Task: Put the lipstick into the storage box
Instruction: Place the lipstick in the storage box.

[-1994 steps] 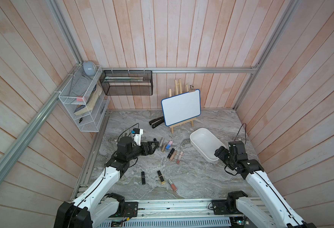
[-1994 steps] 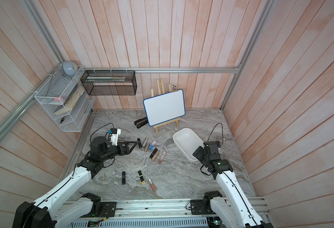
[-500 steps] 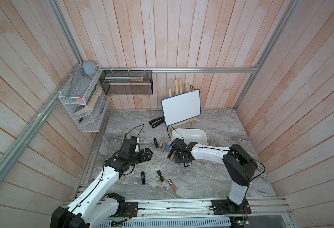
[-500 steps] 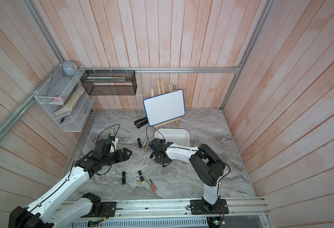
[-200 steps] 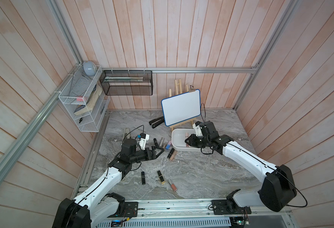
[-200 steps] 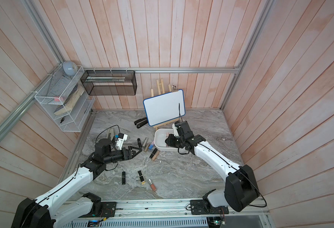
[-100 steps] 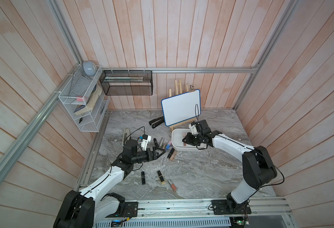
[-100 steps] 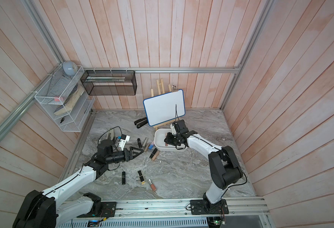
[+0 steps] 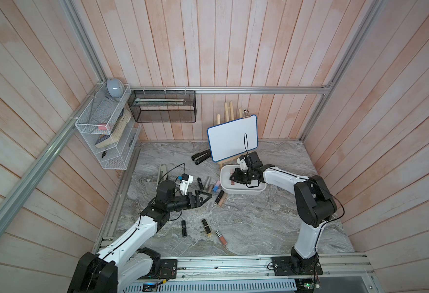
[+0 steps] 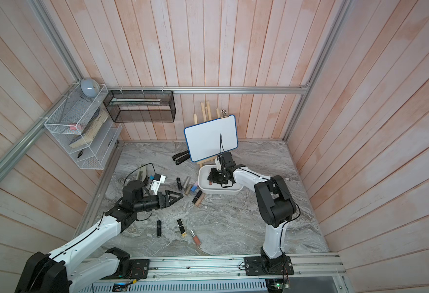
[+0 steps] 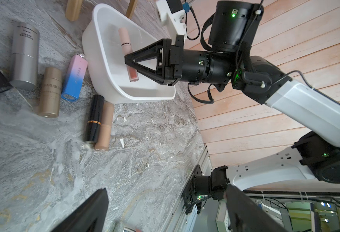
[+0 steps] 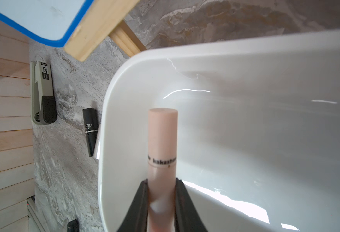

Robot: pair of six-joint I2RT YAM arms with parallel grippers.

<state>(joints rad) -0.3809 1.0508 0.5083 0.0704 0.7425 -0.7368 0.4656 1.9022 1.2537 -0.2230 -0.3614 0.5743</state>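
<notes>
And here's the drop-off step. The right gripper [image 11: 127, 59] is clamped tight on the pink lipstick [image 11: 125, 43], holding it crosswise near the middle of the tube. The lipstick sits inside the walls of the storage box [image 11: 104, 66], low over its floor. Whether it is touching the bottom, I can't tell from here.

The box stands toward the back edge of the counter [image 9: 246, 223], just in front of the whiteboard [image 9: 231, 138]. From the wrist, the pale cap end points at the box's rounded corner [image 12: 124, 84].

I'd say the carry is done and what's wanted now is a simple release: spread the jaws, let the tube lie down, then draw up and back without catching the box wall.

The right arm rises from the counter's front-right corner. Its forearm reaches toward the back, and the wrist is turned so the claw angles steeply down into the box.

The left gripper [image 9: 207, 196] is wide open and empty. It hangs above the counter left of centre, pointing toward the loose lipsticks [image 9: 219, 197] just beside the box.
</notes>
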